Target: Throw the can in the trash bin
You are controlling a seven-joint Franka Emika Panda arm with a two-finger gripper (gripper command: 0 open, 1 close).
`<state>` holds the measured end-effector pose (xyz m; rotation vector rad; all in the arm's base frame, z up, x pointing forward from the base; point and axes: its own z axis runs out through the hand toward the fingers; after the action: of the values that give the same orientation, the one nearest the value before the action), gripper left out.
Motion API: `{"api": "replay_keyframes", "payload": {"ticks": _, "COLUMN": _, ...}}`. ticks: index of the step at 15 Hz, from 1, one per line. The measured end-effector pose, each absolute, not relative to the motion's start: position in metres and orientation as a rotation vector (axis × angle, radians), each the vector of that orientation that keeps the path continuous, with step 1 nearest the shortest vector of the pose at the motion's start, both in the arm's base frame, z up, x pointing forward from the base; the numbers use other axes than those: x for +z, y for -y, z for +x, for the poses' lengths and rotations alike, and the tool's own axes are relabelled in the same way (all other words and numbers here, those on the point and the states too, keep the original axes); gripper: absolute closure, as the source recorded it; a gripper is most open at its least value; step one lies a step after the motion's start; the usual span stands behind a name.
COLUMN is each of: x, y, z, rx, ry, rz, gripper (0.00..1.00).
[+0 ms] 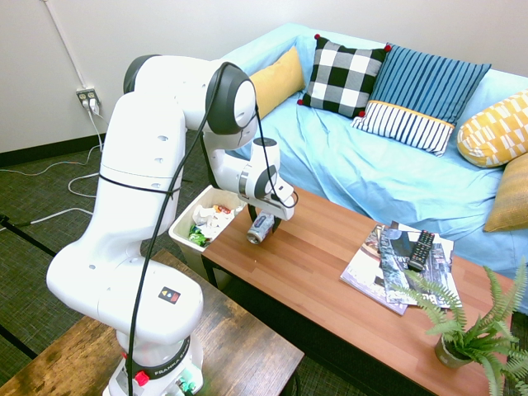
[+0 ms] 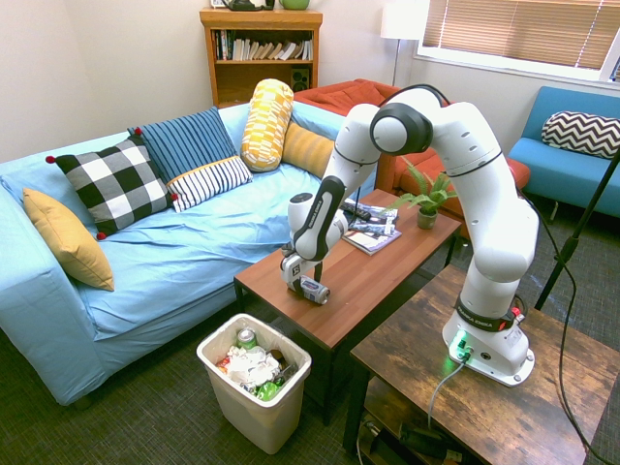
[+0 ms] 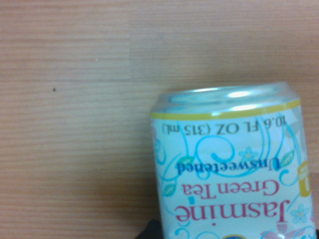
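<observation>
The jasmine green tea can (image 3: 232, 174) lay on its side on the wooden coffee table (image 2: 363, 291), near the end beside the trash bin (image 2: 257, 417). The pincer (image 1: 264, 221) was released, its fingers spread around the can. Magazines (image 1: 412, 262) bore a remote control (image 1: 421, 251).

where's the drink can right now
The can lies on its side at the gripper, on the end of the wooden coffee table nearest the trash bin, as the second exterior view shows.
</observation>
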<state>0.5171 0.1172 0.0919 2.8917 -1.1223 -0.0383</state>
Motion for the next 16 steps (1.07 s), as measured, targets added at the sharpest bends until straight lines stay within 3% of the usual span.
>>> {"api": "replay_keyframes", "payload": {"ticks": 7, "x": 0.124, "y": -0.129, "z": 0.530, "rx": -0.020, "ry": 1.126, "rz": 2.864, "gripper": 1.00}}
{"api": "replay_keyframes", "payload": {"ticks": 11, "x": 0.197, "y": -0.254, "z": 0.521, "rx": 0.100, "ry": 0.991, "rz": 2.863, "gripper": 1.00}}
{"api": "replay_keyframes", "payload": {"ticks": 15, "x": 0.168, "y": -0.347, "z": 0.505, "rx": 0.088, "ry": 0.872, "rz": 2.859, "gripper": 1.00}}
{"api": "replay_keyframes", "payload": {"ticks": 16, "x": 0.153, "y": -0.357, "z": 0.505, "rx": 0.080, "ry": 0.847, "rz": 2.854, "gripper": 0.00}}
